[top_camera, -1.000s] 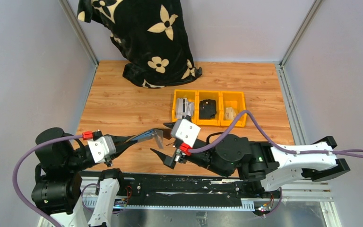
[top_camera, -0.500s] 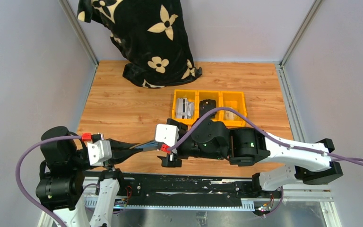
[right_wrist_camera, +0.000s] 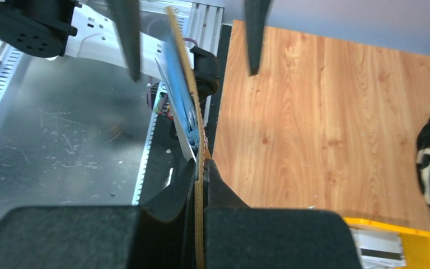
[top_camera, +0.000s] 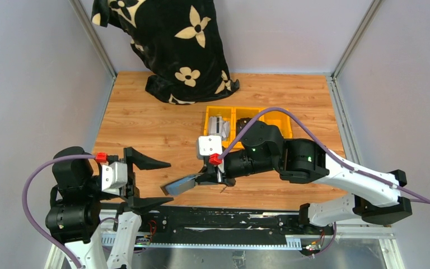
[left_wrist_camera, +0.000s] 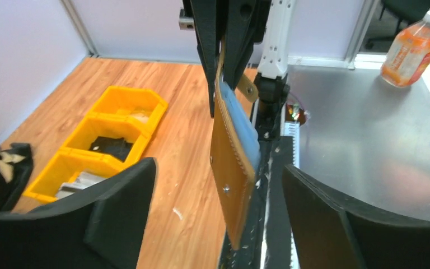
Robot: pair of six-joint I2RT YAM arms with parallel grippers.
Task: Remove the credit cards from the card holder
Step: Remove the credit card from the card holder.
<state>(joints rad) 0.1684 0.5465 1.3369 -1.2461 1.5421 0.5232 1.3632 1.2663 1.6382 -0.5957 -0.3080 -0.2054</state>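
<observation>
The card holder (top_camera: 182, 184), a flat brown leather wallet, hangs edge-on over the table's near edge. My right gripper (top_camera: 206, 178) is shut on its right end. In the right wrist view the fingers (right_wrist_camera: 224, 193) pinch the brown edge (right_wrist_camera: 195, 120). Blue-grey sleeves with a pale edge of the credit cards (right_wrist_camera: 173, 95) show on its inner side. My left gripper (top_camera: 166, 181) is open, one finger on each side of the holder's free end, not touching it. In the left wrist view the holder (left_wrist_camera: 229, 168) stands between the spread fingers (left_wrist_camera: 117, 213).
Three joined yellow bins (top_camera: 247, 124) with small items stand behind the right arm. A black floral cloth (top_camera: 168, 45) lies at the back of the table. An orange bottle (left_wrist_camera: 412, 48) sits on the metal surface beyond the table edge.
The right gripper has closed on the card holder. The left gripper has let it go and opened wide. The holder now hangs lower, tilted down to the left.
</observation>
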